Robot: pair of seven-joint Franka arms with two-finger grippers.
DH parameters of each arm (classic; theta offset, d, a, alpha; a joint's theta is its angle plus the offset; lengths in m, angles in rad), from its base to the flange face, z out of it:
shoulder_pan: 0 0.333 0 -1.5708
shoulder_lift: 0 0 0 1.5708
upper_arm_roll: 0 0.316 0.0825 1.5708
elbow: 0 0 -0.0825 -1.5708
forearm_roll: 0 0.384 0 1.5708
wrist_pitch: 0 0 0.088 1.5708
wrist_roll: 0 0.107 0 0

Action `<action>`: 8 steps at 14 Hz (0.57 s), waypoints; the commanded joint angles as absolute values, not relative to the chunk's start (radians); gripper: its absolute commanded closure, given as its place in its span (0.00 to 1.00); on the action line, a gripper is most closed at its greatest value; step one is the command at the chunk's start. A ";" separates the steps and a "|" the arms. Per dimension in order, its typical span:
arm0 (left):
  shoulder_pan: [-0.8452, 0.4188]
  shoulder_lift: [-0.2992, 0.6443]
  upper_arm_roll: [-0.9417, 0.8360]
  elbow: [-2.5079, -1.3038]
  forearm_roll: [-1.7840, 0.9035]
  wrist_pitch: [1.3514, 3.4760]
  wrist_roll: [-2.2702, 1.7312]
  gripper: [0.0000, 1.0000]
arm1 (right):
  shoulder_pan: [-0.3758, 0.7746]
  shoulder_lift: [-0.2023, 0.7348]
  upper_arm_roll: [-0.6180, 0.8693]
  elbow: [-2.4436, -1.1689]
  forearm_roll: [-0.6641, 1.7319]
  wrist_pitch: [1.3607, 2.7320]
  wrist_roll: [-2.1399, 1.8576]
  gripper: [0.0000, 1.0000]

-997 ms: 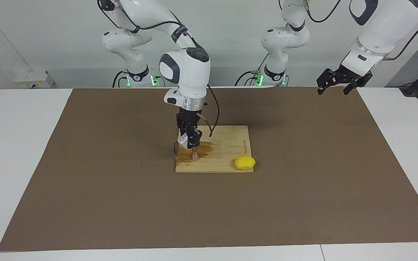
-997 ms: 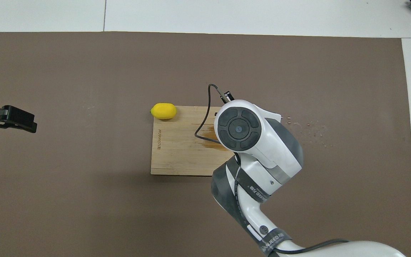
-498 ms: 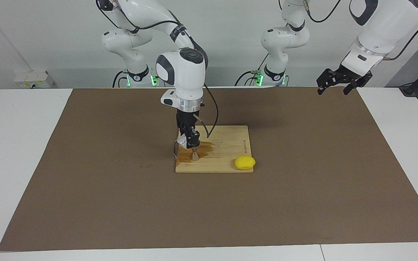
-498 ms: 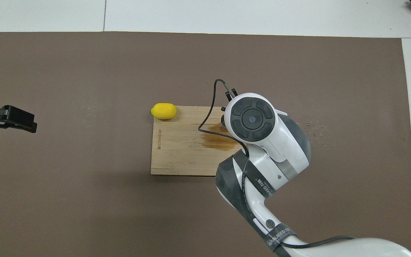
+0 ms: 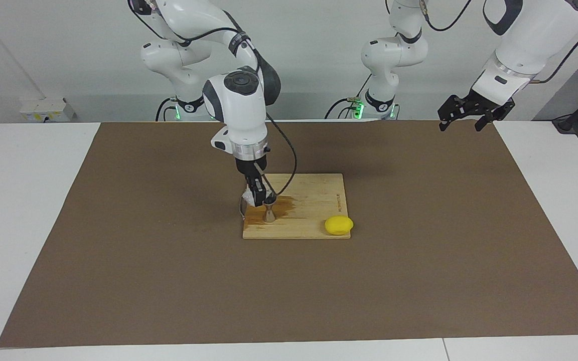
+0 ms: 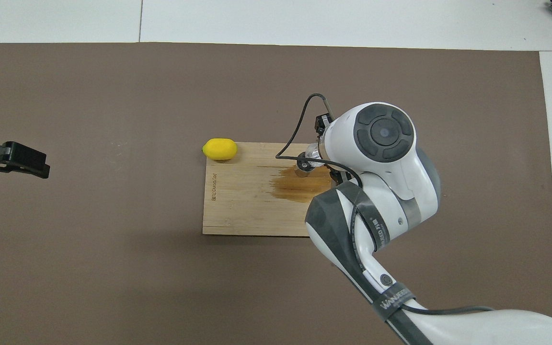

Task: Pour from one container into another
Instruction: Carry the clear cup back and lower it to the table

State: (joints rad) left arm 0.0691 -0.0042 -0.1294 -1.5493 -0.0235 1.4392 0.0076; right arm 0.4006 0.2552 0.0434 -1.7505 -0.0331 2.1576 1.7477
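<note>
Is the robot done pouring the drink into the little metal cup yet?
Not quite. The right gripper is shut on the glass cup and holds it tipped right over the steel jigger, so pouring is in hand. Some liquid has already spilled: a brown wet patch stains the wooden board. Setting the cup down is left. The left gripper waits open; the lemon lies untouched.

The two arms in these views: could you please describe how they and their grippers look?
Both arms are glossy white with dark grey joint caps and silver wrist rings. The right gripper and left gripper are black. A black cable loops beside the right wrist, and its forearm band carries white lettering.
</note>
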 commanded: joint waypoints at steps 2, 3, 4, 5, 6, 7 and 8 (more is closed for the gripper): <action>0.072 -0.028 -0.129 -1.572 -0.032 1.440 0.011 0.00 | 0.309 0.245 0.055 -1.773 0.131 2.148 1.672 1.00; 0.074 -0.026 -0.129 -1.572 -0.032 1.442 0.012 0.00 | 0.279 0.245 0.055 -1.784 0.194 2.149 1.649 1.00; 0.074 -0.028 -0.129 -1.572 -0.034 1.440 0.011 0.00 | 0.252 0.242 0.054 -1.796 0.260 2.151 1.616 1.00; 0.072 -0.028 -0.129 -1.572 -0.032 1.442 0.012 0.00 | 0.217 0.233 0.054 -1.818 0.325 2.152 1.573 1.00; 0.072 -0.026 -0.129 -1.572 -0.032 1.440 0.011 0.00 | 0.180 0.227 0.054 -1.841 0.386 2.152 1.531 1.00; 0.072 -0.026 -0.129 -1.572 -0.032 1.440 0.012 0.00 | 0.140 0.222 0.054 -1.857 0.432 2.148 1.478 1.00; 0.072 -0.026 -0.129 -1.572 -0.032 1.442 0.011 0.00 | 0.103 0.222 0.054 -1.876 0.480 2.143 1.438 1.00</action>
State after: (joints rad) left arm 0.0691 -0.0042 -0.1294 -1.5493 -0.0235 1.4392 0.0076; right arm 0.1787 0.2556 0.0404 -1.8153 0.3878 2.1555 1.5242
